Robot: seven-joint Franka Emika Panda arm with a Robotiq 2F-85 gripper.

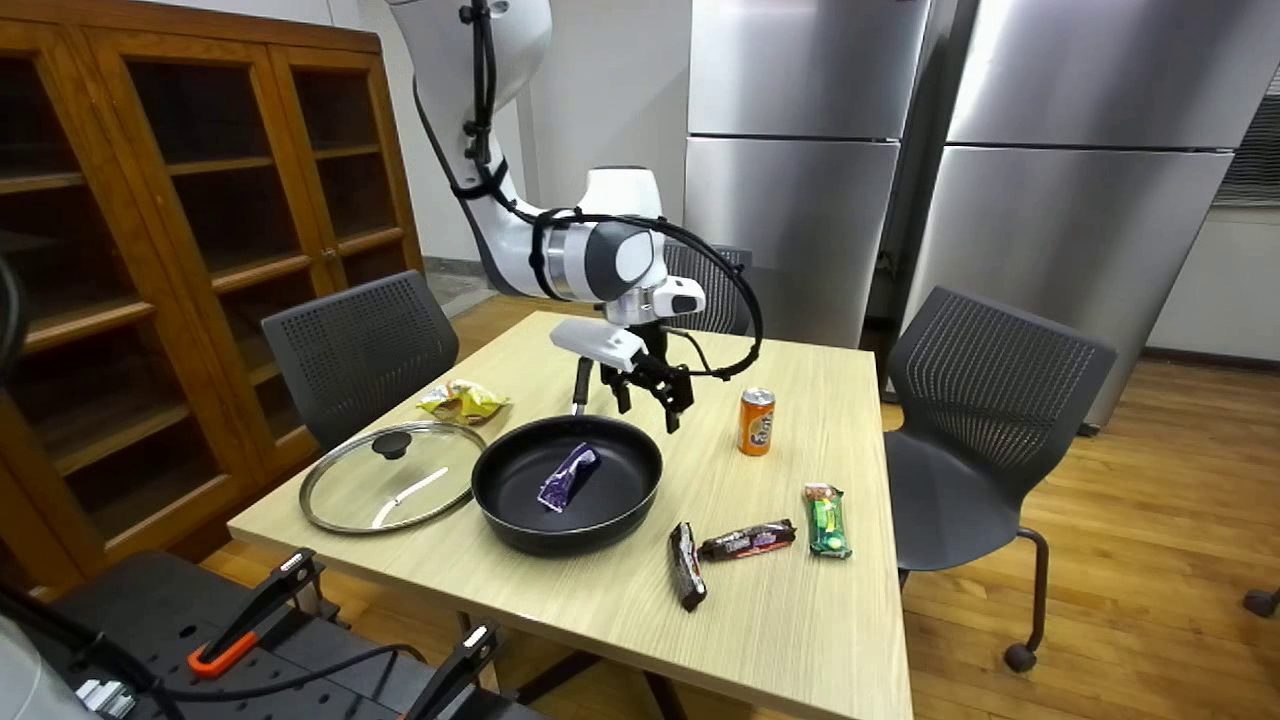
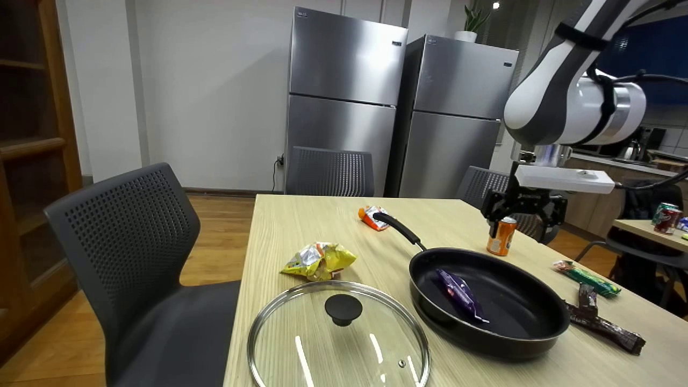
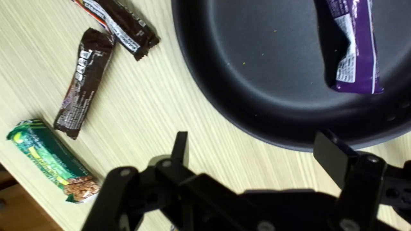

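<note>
In an exterior view, you are seeing the black two-fingered hand (image 1: pixel 647 408) hanging, spread wide, above the pale wood-grain table (image 1: pixel 800 640), near the rim of the round black frying pan (image 1: pixel 570 540). The shiny purple plastic packet (image 1: pixel 568 478) is lying inside the frying pan. The round clear glass lid (image 1: pixel 393 482) is resting just beside the frying pan, and the orange metal soda can (image 1: pixel 757 424) is standing upright on the opposite side.

In an exterior view, you are finding the crumpled yellow foil bag (image 2: pixel 321 262) lying near the lid, and the orange-and-white wrapper (image 2: pixel 374 218) lying near the tip of the black pan handle (image 2: pixel 400 229).

In the wrist view, you are looking past the widely parted black fingers (image 3: pixel 335 157); one is covering part of the frying pan's rim. Two dark brown wrapped bars (image 3: pixel 85 85) are lying against each other near the green wrapped bar (image 3: pixel 53 160).
</note>
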